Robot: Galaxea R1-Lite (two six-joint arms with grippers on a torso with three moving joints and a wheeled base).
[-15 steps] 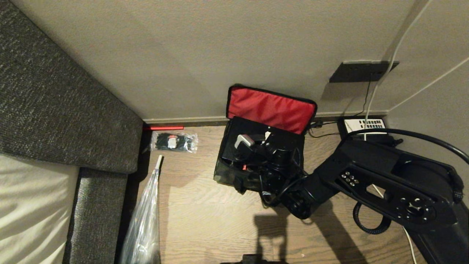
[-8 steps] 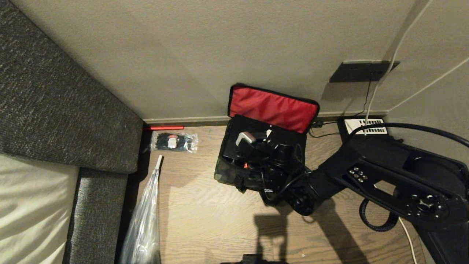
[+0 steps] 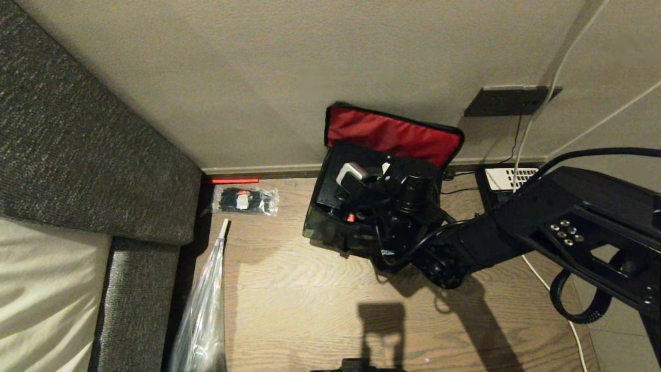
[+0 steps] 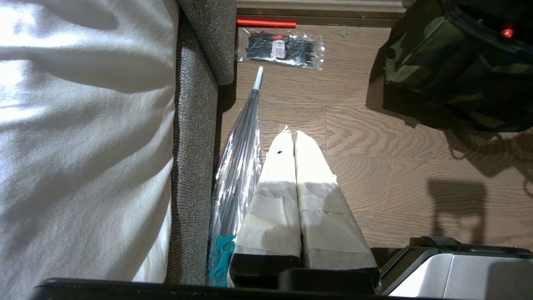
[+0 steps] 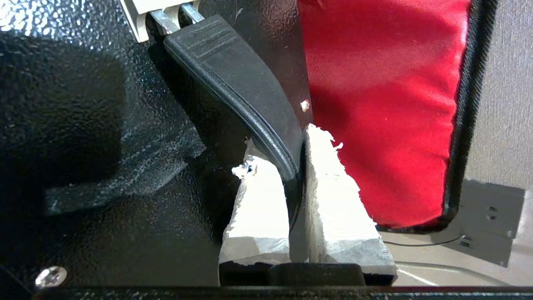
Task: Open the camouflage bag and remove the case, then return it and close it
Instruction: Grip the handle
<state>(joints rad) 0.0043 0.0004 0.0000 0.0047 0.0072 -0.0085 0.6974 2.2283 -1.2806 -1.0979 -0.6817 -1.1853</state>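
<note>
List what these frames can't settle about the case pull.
- Whether the black case has cleared the camouflage bag: head view, the right end effector and its wrist cover the opening.
- The case's full shape: right wrist view, cut off by the edges; only its handle is pinched.
- The desk phone: head view, partly behind the right arm.
- The bag's opening: left wrist view, cut off at the corner.

cable-tie packet (image 3: 245, 200) by sofa (image 3: 93, 150) | desk phone (image 3: 508, 178) at wall | floor (image 3: 289, 310) wood
</note>
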